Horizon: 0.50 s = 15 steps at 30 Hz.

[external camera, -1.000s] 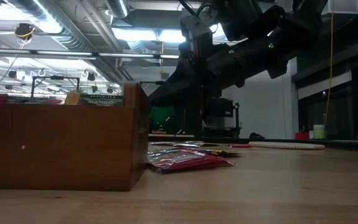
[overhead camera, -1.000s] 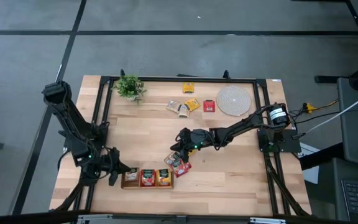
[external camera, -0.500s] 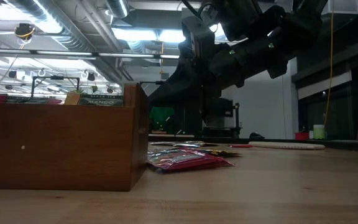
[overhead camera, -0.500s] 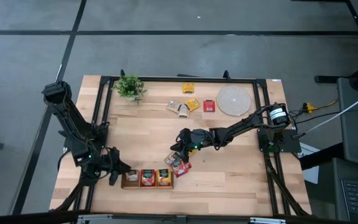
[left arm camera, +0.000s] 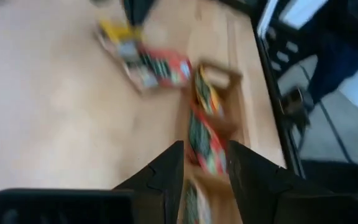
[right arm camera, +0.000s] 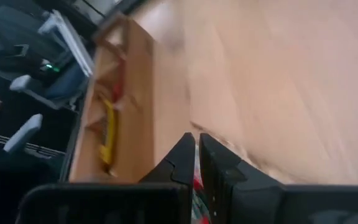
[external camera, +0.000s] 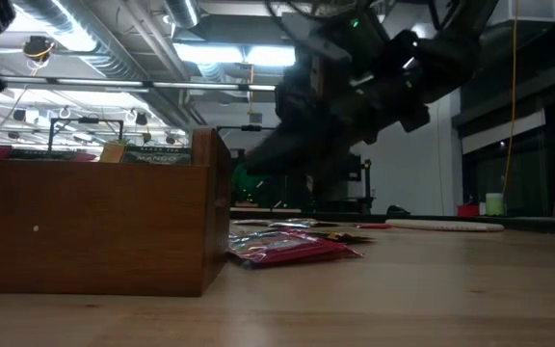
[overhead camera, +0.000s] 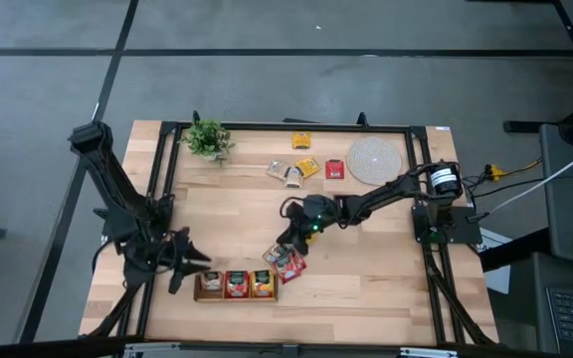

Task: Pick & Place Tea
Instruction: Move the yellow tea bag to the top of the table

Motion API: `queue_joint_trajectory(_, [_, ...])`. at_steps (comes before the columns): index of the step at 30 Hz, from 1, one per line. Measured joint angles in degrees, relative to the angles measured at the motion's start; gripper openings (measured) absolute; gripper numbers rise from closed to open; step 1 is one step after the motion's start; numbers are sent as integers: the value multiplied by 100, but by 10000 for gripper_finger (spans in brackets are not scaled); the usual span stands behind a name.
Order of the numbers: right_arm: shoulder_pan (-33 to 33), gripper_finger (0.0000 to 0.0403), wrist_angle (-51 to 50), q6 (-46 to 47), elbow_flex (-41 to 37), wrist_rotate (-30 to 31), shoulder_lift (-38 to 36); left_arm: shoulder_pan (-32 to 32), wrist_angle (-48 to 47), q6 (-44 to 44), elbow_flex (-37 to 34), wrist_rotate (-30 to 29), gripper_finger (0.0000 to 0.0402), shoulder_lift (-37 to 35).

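The wooden tray [overhead camera: 235,284] stands near the table's front edge, with tea sachets upright in its three compartments. My left gripper [overhead camera: 189,267] hovers open just off the tray's left end, with nothing between its fingers [left arm camera: 166,177]. A loose pile of sachets [overhead camera: 285,262] lies flat on the table by the tray's right end. My right gripper [overhead camera: 286,242] hangs shut above that pile, with a thin red strip showing beyond its fingers. More sachets [overhead camera: 306,167] lie flat at the far side. My right gripper holds nothing between its two fingers, which slant down from the table's right.
A round woven mat [overhead camera: 373,161] lies at the far right and a small potted plant [overhead camera: 207,139] at the far left. A black frame [overhead camera: 286,126] runs along the table's edges. Bare wood lies between the tray and the far sachets.
My left gripper has opened and drawn a little up and away from the tray's left end. My right gripper has kept about the same height over the loose pile, staying shut. The pile and the tray have not moved.
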Motion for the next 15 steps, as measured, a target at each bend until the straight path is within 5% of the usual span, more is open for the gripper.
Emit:
queue_joint_trajectory(5, [-68, 25, -649, 212, -3, -85, -1, 794, 0, 1051, 0, -15, 109, -673])
queue_joint_trajectory(15, [152, 5, -1959, 407, -2, 391, -900, 2968, -1, 2083, 0, 1168, 102, -942])
